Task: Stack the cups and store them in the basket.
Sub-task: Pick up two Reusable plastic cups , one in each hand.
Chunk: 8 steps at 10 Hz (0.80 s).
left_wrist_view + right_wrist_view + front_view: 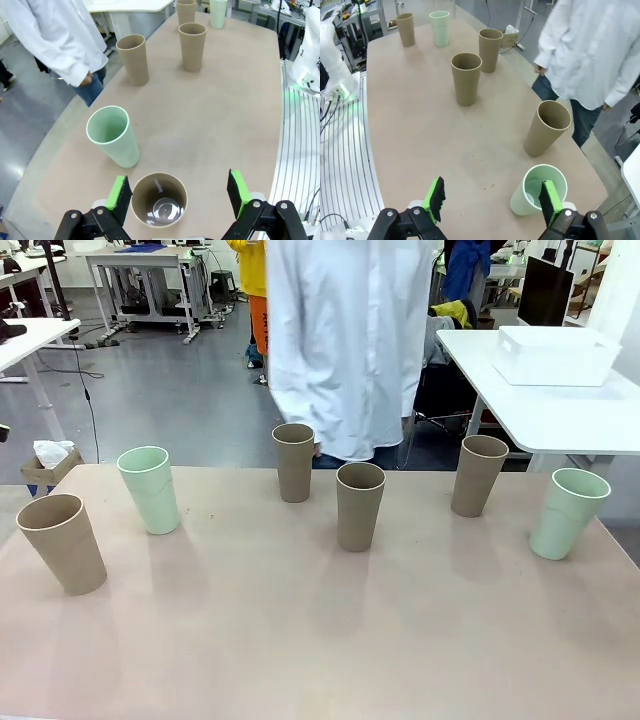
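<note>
Front: distant basket (pixel 556 355). Wrists: left end effector (pixel 179 191), right end effector (pixel 492 199) spread.

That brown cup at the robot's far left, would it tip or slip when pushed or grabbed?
Likely tippy if pushed high: the brown cup is tall and narrows toward its base. Matte walls probably grip well. It looks empty, so probably light.

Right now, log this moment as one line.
cups: six, upright, unstacked | basket: on far table | left gripper: open, above brown cup | right gripper: open, empty
</note>
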### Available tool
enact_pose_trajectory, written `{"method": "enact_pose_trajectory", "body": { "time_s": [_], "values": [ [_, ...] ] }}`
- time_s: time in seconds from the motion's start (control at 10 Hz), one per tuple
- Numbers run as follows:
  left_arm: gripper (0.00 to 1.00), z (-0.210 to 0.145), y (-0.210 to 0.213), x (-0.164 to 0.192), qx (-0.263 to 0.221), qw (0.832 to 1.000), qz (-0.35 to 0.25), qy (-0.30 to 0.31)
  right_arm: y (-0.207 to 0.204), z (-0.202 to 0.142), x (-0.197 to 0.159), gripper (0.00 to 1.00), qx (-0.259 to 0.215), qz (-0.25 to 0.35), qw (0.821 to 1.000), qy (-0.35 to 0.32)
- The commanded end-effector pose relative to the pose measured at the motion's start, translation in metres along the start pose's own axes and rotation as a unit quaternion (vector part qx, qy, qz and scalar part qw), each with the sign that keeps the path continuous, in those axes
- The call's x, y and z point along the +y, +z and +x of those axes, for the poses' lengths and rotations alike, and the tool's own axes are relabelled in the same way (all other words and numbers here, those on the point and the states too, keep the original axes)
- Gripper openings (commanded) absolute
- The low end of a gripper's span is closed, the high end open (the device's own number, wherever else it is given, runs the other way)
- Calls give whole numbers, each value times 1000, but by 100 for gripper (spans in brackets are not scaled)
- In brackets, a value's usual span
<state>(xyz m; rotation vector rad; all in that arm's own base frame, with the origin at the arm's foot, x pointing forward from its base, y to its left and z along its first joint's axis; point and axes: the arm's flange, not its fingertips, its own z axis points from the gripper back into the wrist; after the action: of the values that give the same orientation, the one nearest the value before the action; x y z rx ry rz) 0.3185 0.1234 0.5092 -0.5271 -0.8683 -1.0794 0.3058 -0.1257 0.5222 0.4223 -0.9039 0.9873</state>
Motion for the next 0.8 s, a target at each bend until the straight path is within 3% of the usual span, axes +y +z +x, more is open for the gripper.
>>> {"method": "enact_pose_trajectory", "body": {
  "time_s": [0.0,0.7],
  "values": [
    [100,1,2,1,-4,1000,-4,-6,1,-1,-2,100,-11,1,1000,12],
    [100,1,2,1,-4,1000,-4,-6,1,-1,-2,100,-11,1,1000,12]
  ]
}}
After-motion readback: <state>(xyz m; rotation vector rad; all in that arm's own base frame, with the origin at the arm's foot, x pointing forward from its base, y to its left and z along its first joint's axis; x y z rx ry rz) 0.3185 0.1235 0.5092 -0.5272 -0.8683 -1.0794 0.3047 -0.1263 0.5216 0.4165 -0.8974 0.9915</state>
